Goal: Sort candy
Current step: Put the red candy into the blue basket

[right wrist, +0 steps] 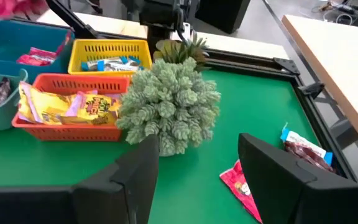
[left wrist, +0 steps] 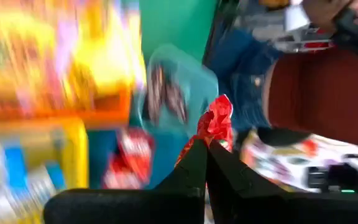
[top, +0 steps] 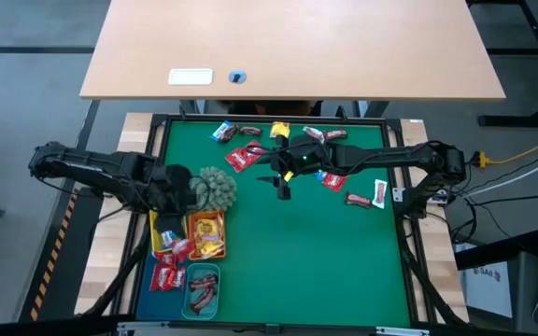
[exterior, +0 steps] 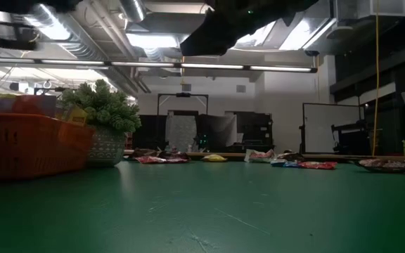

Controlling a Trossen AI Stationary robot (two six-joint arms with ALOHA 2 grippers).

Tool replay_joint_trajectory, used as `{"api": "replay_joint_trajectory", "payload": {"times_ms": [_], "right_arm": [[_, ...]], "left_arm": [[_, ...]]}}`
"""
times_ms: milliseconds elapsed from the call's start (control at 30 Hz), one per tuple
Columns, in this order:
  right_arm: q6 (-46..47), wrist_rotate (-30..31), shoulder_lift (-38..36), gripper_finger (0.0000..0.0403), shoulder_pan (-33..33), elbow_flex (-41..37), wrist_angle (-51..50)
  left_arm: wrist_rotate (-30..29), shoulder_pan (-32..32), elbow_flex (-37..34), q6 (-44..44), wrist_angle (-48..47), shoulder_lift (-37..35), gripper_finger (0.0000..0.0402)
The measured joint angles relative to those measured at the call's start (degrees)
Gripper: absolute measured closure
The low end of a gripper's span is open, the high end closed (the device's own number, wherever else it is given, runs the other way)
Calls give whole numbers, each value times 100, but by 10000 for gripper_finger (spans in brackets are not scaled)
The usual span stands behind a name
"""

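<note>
My left gripper (top: 177, 193) hovers beside the grey-green plant ball (top: 216, 189), above the far end of the trays, shut on a red packet (left wrist: 215, 119). Below it lie the yellow tray (top: 154, 227) with blue-white wrappers, the orange tray (top: 205, 233) with yellow packets, the blue tray (top: 166, 275) with red packets and the teal tray (top: 202, 289) with dark bars. My right gripper (top: 283, 189) is open over the mat's middle, facing the plant ball (right wrist: 169, 102). Loose candy (top: 246, 155) lies along the mat's far side. My left gripper pinches the red packet by its lower end (left wrist: 205, 138) between the two shut fingertips (left wrist: 194, 163). The crinkled packet stands up beyond the fingertips, lifted clear above the teal tray (left wrist: 185, 81) and the blue tray (left wrist: 129, 158).
The plant ball stands between the two grippers. A red packet (right wrist: 241, 183) and a blue-ended brown bar (right wrist: 306, 149) lie on the green mat near my right gripper. More candy (top: 358, 199) lies toward the right edge. The mat's near right part (top: 325, 271) is bare.
</note>
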Motion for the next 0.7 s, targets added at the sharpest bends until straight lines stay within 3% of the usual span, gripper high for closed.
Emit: {"api": "replay_joint_trajectory", "payload": {"times_ms": [300,467,700], "right_arm": [[-2,53,0,182,0,0,-236],[-2,51,0,182,0,0,-234],[-2,51,0,182,0,0,-272]], "left_arm": [[-164,-1309,0,-2844,-301,31,401],[-346,-1788,2,-3393,-325,31,401],[-362,-2121,0,-3458,-341,57,401]]}}
